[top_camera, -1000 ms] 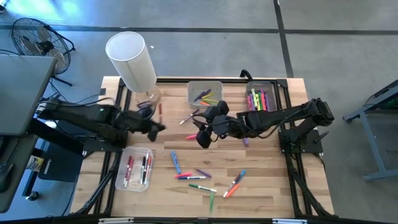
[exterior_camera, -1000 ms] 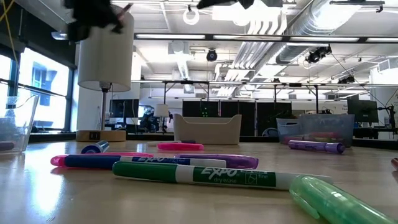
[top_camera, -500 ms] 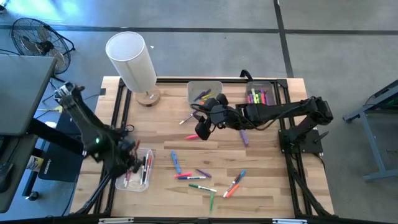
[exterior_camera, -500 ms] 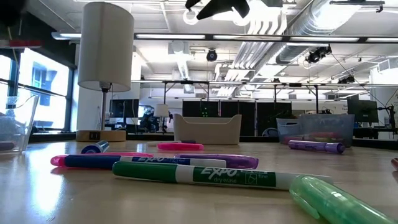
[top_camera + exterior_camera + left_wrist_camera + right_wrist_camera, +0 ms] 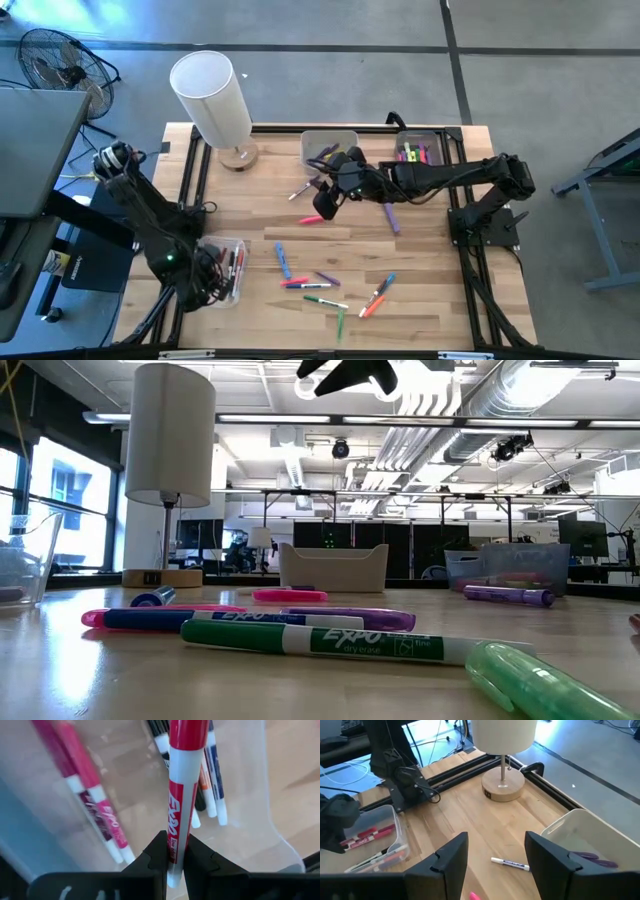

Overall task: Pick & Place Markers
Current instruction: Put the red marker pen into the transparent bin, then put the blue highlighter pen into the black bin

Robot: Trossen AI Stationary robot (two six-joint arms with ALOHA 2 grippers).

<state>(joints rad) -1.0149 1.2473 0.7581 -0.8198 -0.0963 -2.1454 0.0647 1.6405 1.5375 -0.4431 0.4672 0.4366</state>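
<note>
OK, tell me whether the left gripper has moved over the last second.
Yes. In the high view the left gripper has swung from beside the lamp to over the near-left bin, fingers shut on a red marker.

A tall white cylindrical lamp (image 5: pixel 212 97) stands at the far left of the wooden surface (image 5: pixel 430 290). An opaque off-white bin and a see-through grey bin sit side by side along the far edge, and a third, clear plastic bin (image 5: pixel 236 246) lies near the front left corner. Loose markers (image 5: pixel 322 300) lie scattered across the front middle. The left end effector (image 5: pixel 173 857) hangs over the front-left bin; the right end effector (image 5: pixel 495 857) hovers mid-surface, just before the far bins
</note>
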